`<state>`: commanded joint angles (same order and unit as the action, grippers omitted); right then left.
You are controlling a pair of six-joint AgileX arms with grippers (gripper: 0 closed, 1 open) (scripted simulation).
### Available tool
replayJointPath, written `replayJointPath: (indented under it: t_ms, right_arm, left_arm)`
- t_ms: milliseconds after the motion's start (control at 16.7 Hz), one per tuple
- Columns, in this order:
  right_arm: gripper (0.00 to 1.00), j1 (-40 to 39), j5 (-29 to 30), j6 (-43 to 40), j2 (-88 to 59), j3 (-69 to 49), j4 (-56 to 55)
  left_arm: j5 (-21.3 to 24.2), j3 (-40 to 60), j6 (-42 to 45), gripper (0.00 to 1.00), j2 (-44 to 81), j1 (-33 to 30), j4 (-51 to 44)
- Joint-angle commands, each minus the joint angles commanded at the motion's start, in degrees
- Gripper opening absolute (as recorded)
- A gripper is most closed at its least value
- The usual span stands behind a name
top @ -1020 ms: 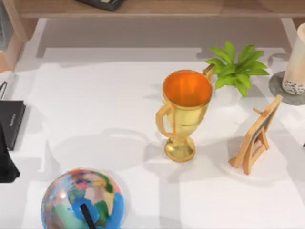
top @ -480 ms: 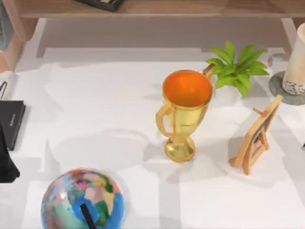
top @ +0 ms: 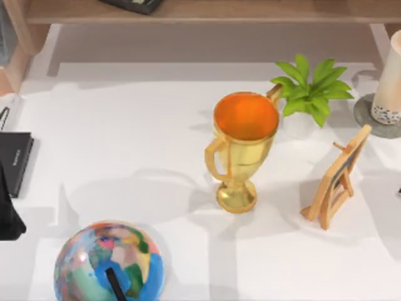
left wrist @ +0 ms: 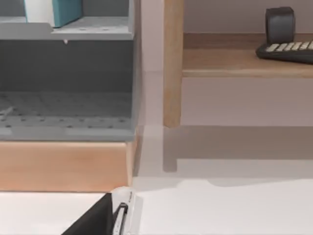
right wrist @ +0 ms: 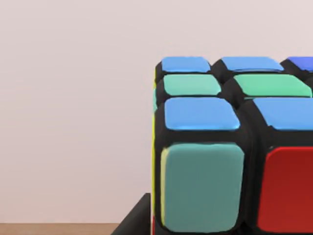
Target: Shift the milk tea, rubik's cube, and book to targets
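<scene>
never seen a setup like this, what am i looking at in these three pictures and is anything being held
This is a simulated two-armed AgileX robot at a white table. The top view looks down on a gold trophy, a potted plant, a wooden easel, a globe, and the milk tea standing on a grey disc at the right edge. A black slab lies at the left edge. The left wrist camera faces shelving with a teal book and a keyboard. The right wrist camera sits close to the rubik's cube; whether it is held cannot be told.
</scene>
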<state>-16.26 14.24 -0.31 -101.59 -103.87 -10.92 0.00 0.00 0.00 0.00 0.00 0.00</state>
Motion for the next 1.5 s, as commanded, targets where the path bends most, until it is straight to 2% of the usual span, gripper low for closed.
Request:
replayJointPath:
  t_ms: [360,600,1380,1500]
  right_arm:
    - [0.00,1.0,2.5,1.1,-9.3,-5.1,8.7]
    - [0.00,1.0,2.7,1.2,-9.6,-5.1,9.0]
    - [0.98,1.0,2.7,1.2,-9.6,-5.1,9.0]
    - [1.00,1.0,2.7,1.2,-9.6,-5.1,9.0]
  left_arm:
    - [0.0,0.0,0.0,1.00,0.0,0.0,0.0]
    - [0.0,0.0,0.0,1.00,0.0,0.0,0.0]
    - [0.0,0.0,0.0,1.00,0.0,0.0,0.0]
    - [0.0,0.0,0.0,1.00,0.0,0.0,0.0]
